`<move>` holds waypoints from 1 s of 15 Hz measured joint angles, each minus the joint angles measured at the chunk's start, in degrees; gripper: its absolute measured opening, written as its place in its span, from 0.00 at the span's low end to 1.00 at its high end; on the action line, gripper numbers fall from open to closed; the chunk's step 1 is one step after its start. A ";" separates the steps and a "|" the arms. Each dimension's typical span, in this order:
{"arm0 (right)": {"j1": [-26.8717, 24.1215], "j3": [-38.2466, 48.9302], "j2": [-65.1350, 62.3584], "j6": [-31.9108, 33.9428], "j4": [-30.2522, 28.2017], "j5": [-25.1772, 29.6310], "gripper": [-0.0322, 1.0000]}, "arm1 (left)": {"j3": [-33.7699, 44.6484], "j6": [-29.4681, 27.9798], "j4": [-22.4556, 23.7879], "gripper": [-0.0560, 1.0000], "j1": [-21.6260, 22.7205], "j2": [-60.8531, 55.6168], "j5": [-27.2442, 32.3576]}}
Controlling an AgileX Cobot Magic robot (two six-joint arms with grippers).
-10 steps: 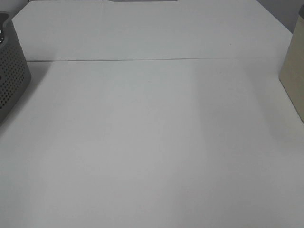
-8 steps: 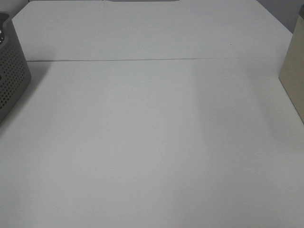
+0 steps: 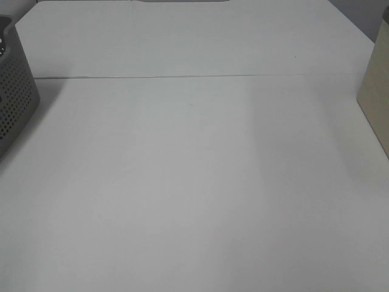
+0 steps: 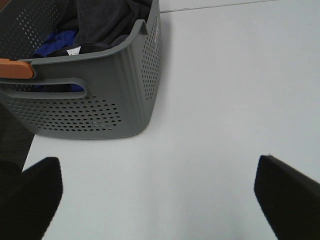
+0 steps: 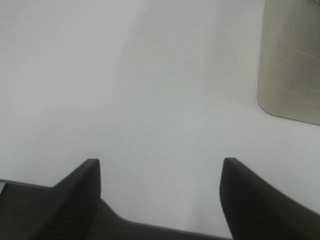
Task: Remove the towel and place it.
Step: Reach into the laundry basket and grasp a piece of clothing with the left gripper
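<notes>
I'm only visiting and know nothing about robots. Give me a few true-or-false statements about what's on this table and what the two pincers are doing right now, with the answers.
1. The dark towel lies inside the grey basket. True.
2. The left pincer is clamped on the towel. False: it is open and holds nothing, above the bare table and apart from the basket.
3. A blue cloth lies in the basket next to the towel. True.
4. The right pincer grips the beige container. False: it is open and empty, and the container stands apart from it.
</notes>
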 joint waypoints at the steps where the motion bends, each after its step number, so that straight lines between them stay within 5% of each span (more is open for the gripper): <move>1: 0.00 0.00 0.00 0.00 0.00 0.00 0.67 | 0.00 0.00 0.00 0.99 0.00 0.00 -0.06; 15: 0.00 0.00 0.00 0.00 0.00 0.00 0.67 | 0.00 0.00 -0.23 0.99 -2.58 0.00 -0.17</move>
